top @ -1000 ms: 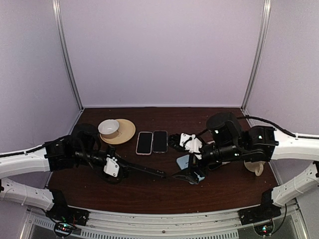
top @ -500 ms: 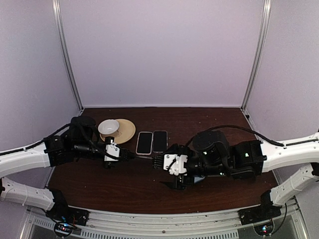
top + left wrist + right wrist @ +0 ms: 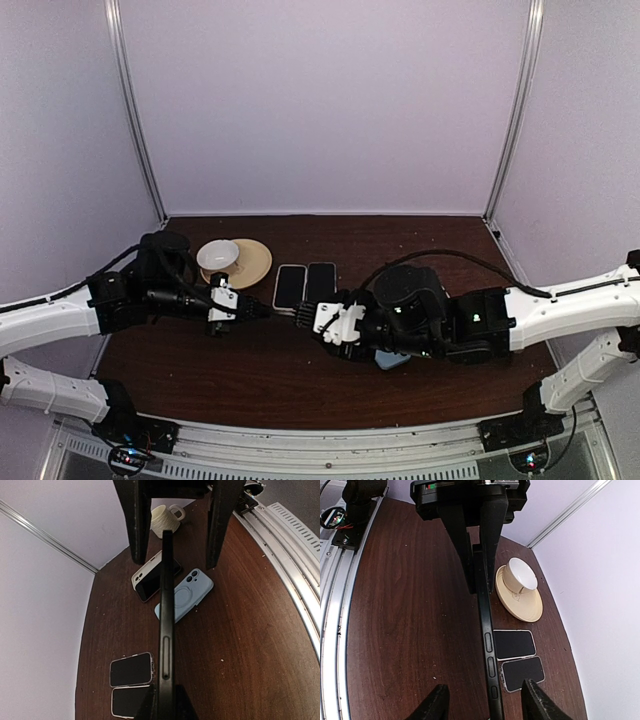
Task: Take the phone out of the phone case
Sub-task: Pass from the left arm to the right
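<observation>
My left gripper (image 3: 165,702) (image 3: 260,311) is shut on one end of a black phone (image 3: 166,625) (image 3: 486,630), held edge-up above the table. Side buttons show along its edge; I cannot tell whether a phone case is on it. My right gripper (image 3: 487,702) (image 3: 306,318) is open, and its fingers (image 3: 435,705) stand either side of the phone's other end with gaps on both sides. In the left wrist view those fingers (image 3: 137,525) flank the far end. In the top view the phone (image 3: 285,312) spans the gap between the two grippers.
Two dark-screened phones (image 3: 289,287) (image 3: 320,283) lie side by side just behind the grippers. A white cup (image 3: 218,255) sits on a tan saucer (image 3: 255,265) at the back left. A light blue case (image 3: 185,595), a white case (image 3: 145,580) and a mug (image 3: 162,520) lie under the right arm.
The right arm has swung left to the phone and its jaws have narrowed around the free end. The left gripper moved back and up with the phone, then held still.
</observation>
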### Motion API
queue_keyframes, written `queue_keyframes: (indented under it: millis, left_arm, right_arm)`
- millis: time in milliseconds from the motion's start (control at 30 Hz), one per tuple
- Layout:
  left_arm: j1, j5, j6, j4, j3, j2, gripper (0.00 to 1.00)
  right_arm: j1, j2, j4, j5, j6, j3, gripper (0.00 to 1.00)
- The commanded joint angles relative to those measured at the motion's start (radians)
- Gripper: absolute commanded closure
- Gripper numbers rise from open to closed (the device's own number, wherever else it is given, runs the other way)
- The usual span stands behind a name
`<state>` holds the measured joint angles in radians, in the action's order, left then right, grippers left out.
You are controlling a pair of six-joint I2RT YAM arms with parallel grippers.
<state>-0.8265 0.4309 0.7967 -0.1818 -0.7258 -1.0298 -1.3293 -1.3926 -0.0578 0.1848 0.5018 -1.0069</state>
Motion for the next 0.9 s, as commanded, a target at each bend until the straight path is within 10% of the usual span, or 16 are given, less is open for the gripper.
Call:
queue_keyframes:
  millis: [0,667,867]
  left_arm:
    - [0.009,0.033,-0.017,0.096,-0.034,0.026,1.0]
    - [0.009,0.037,-0.004,0.096,-0.03,0.027,1.0]
    - [0.009,0.024,0.005,0.091,-0.031,0.022,0.65]
  right_arm:
    - [-0.003,-0.015,0.036,0.046,0.015,0.008,0.51]
    - [-0.003,-0.054,-0.007,0.074,0.025,-0.031,1.0]
    - [-0.002,-0.062,0.002,0.126,0.032,-0.038,1.0]
